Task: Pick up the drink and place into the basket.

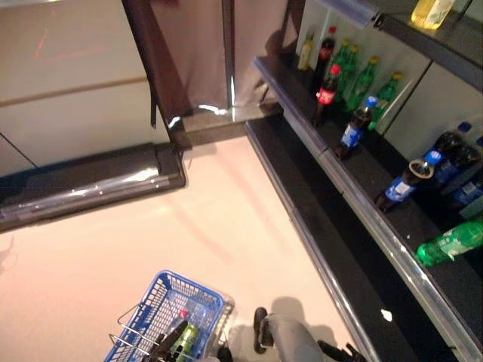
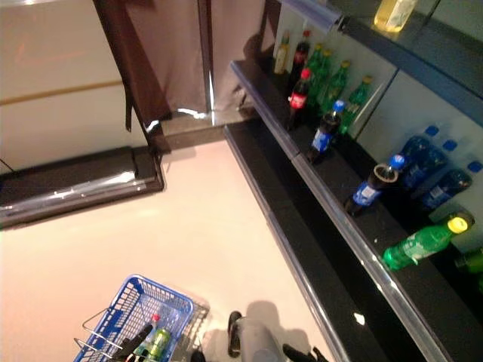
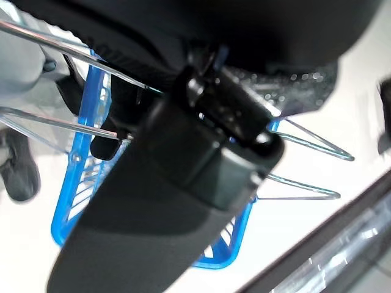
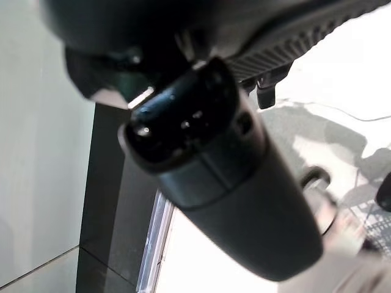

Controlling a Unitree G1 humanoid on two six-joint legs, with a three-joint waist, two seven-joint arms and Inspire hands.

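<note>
The blue basket [image 1: 167, 302] hangs low at the bottom left, off the floor. My left hand [image 1: 167, 344] is shut on its thin wire handles [image 3: 61, 125]; the left wrist view shows the hand [image 3: 183, 183] over the basket's rim [image 3: 72, 183]. A green drink and a clear bottle with a red cap [image 1: 185, 336] lie in the basket. Cola bottles [image 1: 326, 94], blue-labelled dark bottles [image 1: 352, 132] and green bottles [image 1: 364, 79] stand on the black shelf [image 1: 362, 188] at the right. One green bottle [image 1: 450, 243] stands at the shelf's front. My right hand [image 4: 226, 177] hangs empty beside the shelf, with its thumb straight.
A lower black ledge [image 1: 324, 249] runs along the shelf's foot. A yellow drink [image 1: 432, 11] stands on the upper shelf. A dark low platform [image 1: 90, 181] and a brown post [image 1: 155, 60] stand at the back left. Pale floor [image 1: 204, 226] lies between.
</note>
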